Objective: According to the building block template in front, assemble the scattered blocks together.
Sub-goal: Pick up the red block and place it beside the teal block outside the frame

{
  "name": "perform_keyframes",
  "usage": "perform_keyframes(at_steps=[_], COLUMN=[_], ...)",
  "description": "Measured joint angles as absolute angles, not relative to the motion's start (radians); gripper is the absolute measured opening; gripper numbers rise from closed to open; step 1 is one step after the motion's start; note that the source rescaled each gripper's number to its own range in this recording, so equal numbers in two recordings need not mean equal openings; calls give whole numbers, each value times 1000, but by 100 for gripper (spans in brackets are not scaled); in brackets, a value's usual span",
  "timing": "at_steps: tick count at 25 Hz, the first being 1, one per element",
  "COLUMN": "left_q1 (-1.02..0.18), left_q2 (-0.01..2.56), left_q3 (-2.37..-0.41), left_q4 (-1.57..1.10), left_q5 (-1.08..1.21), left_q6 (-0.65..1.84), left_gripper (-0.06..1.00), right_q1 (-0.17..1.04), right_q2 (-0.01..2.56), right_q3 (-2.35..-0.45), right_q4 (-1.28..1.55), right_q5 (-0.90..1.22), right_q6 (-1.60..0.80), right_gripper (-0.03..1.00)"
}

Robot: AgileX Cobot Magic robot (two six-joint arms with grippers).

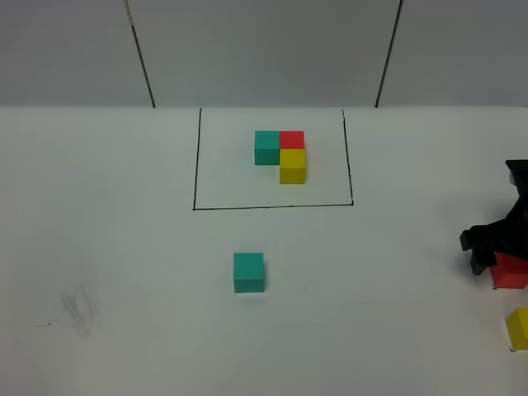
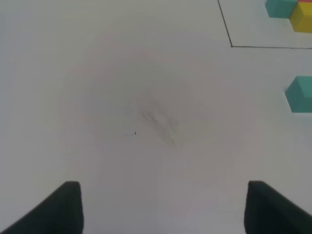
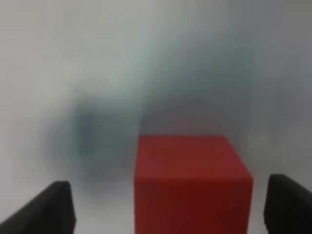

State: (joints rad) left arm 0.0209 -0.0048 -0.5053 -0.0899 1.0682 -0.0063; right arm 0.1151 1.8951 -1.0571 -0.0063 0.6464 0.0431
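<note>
Teal block: resting near the middle of the counter, in front of the black outline. Red block, yellow block: by the counter's right edge, close but apart. Building block template: inside the outline, toward the counter's far edge. Right gripper: straddling red block, jaws apart, gaps both sides. Left gripper: wide, holding nothing, over a grey smudge.
</note>
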Motion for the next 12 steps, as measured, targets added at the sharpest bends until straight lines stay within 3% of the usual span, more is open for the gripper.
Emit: perform_keyframes(at_steps=[2, 5, 12], left_q1=[21, 21, 21], left_q2=[-5, -5, -5], left_q3=[-505, -505, -505], left_q4=[-90, -90, -90], left_q5=[1068, 1068, 1068], left_q6=[-6, -6, -6], left_gripper=[56, 56, 56], right_q1=[115, 115, 115], right_q2=[1895, 1895, 1866], right_q3=[-1057, -1057, -1064], right_q4=[-6, -6, -37], right_q5=[646, 656, 703], right_q6=[43, 42, -8], right_gripper=[54, 25, 22])
